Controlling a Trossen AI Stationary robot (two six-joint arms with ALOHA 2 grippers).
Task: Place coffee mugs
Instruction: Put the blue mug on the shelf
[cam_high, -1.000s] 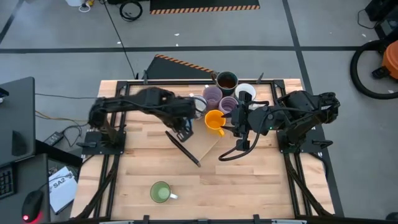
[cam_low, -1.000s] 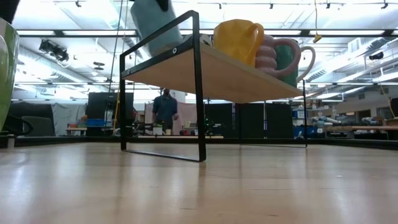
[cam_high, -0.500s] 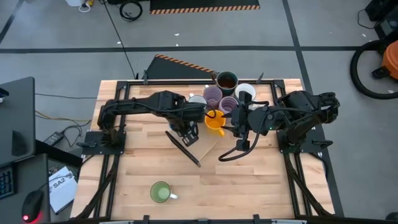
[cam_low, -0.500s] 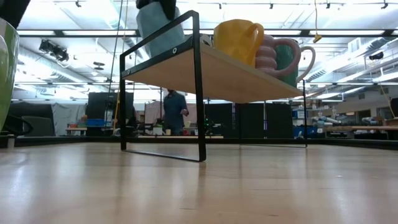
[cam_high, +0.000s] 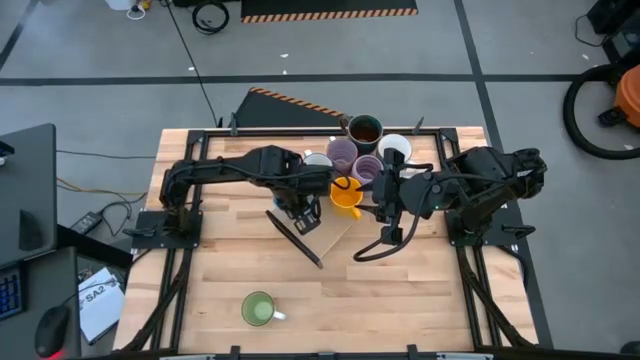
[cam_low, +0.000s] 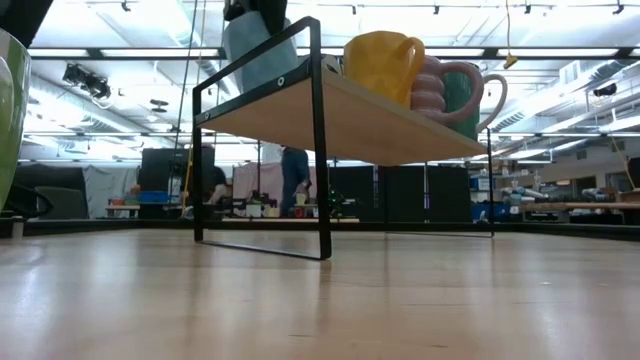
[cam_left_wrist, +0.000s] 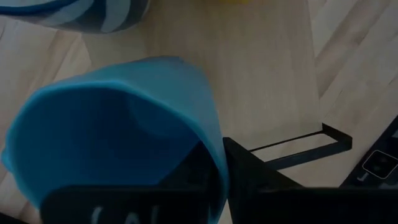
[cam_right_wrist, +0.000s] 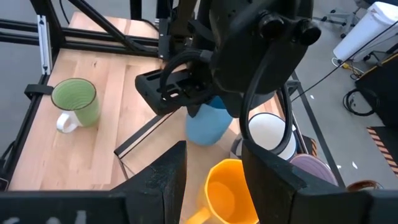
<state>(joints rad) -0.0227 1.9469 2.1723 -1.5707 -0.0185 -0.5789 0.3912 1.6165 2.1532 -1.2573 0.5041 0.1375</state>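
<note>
While the wooden table (cam_high: 420, 300) fills the middle of the high view, the small raised shelf (cam_high: 335, 232) sits at its centre. On the shelf's left edge the left gripper (cam_high: 302, 212) pinches the blue mug (cam_right_wrist: 208, 123) by its rim wall; the mug looks rigid, light, glazed and probably slippery and breakable. The right gripper (cam_right_wrist: 211, 168) hangs spread above the orange mug (cam_high: 346, 194). Lower left, the green mug (cam_high: 258, 309) stands alone.
</note>
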